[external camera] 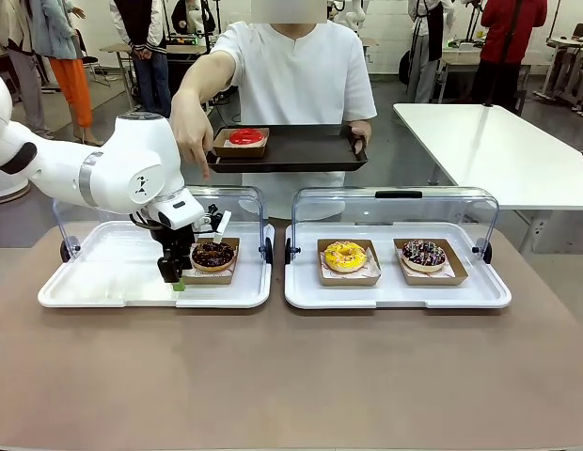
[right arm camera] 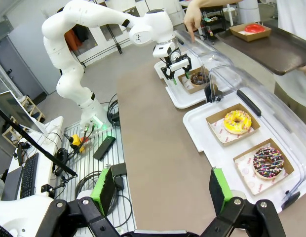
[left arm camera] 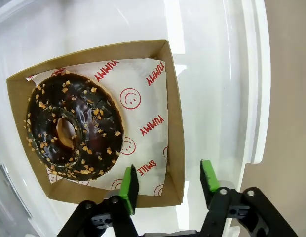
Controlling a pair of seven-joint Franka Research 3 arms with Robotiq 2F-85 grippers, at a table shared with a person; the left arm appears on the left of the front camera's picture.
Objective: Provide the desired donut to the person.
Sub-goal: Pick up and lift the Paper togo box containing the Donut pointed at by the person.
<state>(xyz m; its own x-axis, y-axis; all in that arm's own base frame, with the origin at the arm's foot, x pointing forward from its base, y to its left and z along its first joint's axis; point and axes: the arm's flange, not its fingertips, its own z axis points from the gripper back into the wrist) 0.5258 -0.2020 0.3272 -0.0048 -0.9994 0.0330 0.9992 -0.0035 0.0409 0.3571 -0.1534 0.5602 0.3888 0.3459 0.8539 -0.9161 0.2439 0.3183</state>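
Desk (external camera: pixel 291 376): brown, spanning the foreground of a busy lab.
Chocolate nut donut (left arm camera: pixel 74 126): sitting in a cardboard box (left arm camera: pixel 175 98) on the left white tray (external camera: pixel 103 277).
Left gripper (left arm camera: pixel 168 170): spread, fingers (left arm camera: pixel 129 185) straddling one box wall, not pinching it.
Person (external camera: pixel 296 75): pointing a hand (external camera: pixel 191 132) down at that donut, holding a dark tray (external camera: pixel 301 155) with a red donut (external camera: pixel 245 137).
Right gripper (right arm camera: pixel 162 185): hanging spread and empty, well apart.

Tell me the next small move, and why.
Probably close the left gripper on the side wall of the brown cardboard tray: its green pads straddle that wall, not yet pinching, and the person's hand points at this nut-sprinkled chocolate donut.
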